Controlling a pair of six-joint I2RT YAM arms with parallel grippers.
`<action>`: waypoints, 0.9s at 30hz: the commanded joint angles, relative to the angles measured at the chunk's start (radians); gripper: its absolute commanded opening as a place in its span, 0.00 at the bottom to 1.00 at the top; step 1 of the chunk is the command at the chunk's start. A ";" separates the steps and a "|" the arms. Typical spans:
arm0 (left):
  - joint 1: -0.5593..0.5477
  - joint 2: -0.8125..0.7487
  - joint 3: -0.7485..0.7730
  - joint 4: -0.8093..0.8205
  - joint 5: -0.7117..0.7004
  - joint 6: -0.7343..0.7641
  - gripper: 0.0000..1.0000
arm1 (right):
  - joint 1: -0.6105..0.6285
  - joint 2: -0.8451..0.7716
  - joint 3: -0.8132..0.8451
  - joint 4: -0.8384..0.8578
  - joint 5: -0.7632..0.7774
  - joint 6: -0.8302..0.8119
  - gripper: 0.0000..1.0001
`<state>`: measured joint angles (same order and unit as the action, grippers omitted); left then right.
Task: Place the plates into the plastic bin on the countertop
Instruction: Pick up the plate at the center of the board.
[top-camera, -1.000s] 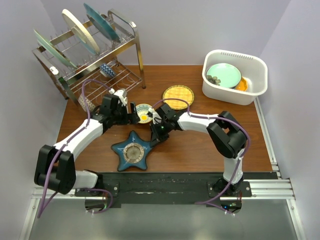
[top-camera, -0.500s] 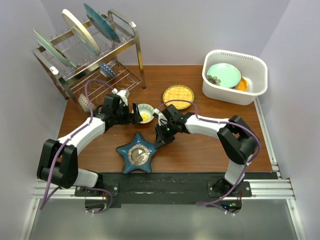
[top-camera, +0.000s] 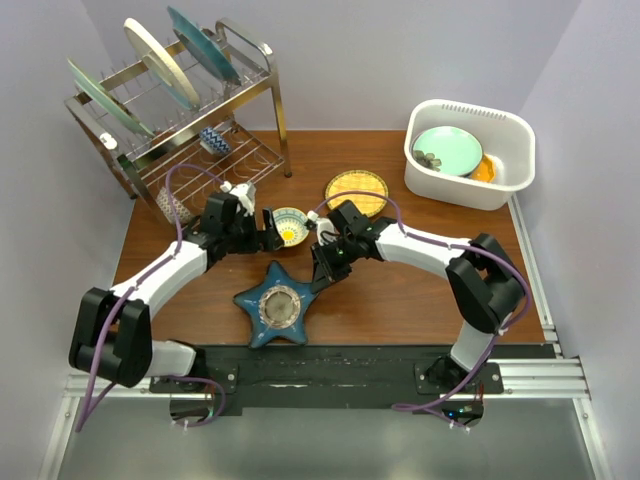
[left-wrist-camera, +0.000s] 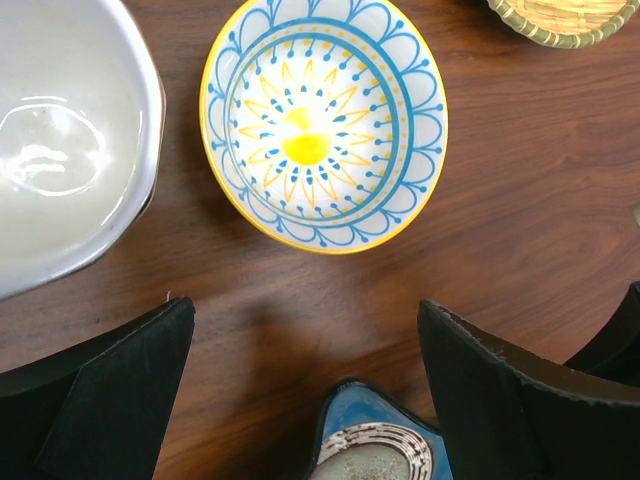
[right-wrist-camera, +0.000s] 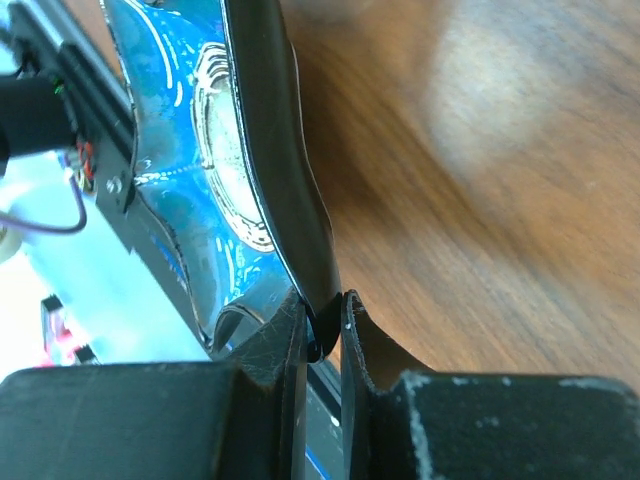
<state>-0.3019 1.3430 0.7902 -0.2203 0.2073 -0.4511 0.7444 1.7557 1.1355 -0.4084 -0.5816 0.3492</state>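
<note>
My right tool pinches the star plate by a tip, left tool spread. The bin at the worktop's far right corner holds a mint plate and an orange plate.

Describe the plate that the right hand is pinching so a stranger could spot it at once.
Start at the reddish-brown wooden table and look near its front edge, slightly left of centre. There is a dark blue plate, one tip pinched by the right hand. Unlike the round yellow plate and small bowl behind it, it is star-shaped.
</note>
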 joint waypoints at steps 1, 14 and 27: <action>0.006 -0.059 -0.023 0.021 -0.006 -0.017 0.98 | -0.004 -0.093 0.076 0.003 -0.210 -0.070 0.00; 0.006 0.010 0.038 0.030 0.009 0.003 0.98 | -0.066 -0.176 -0.002 0.006 -0.267 -0.061 0.00; 0.004 0.105 0.086 0.070 0.070 0.009 0.98 | -0.355 -0.302 -0.066 0.034 -0.346 -0.043 0.00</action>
<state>-0.3023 1.4322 0.8406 -0.1967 0.2398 -0.4522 0.4431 1.5303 1.0386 -0.4534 -0.7753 0.2607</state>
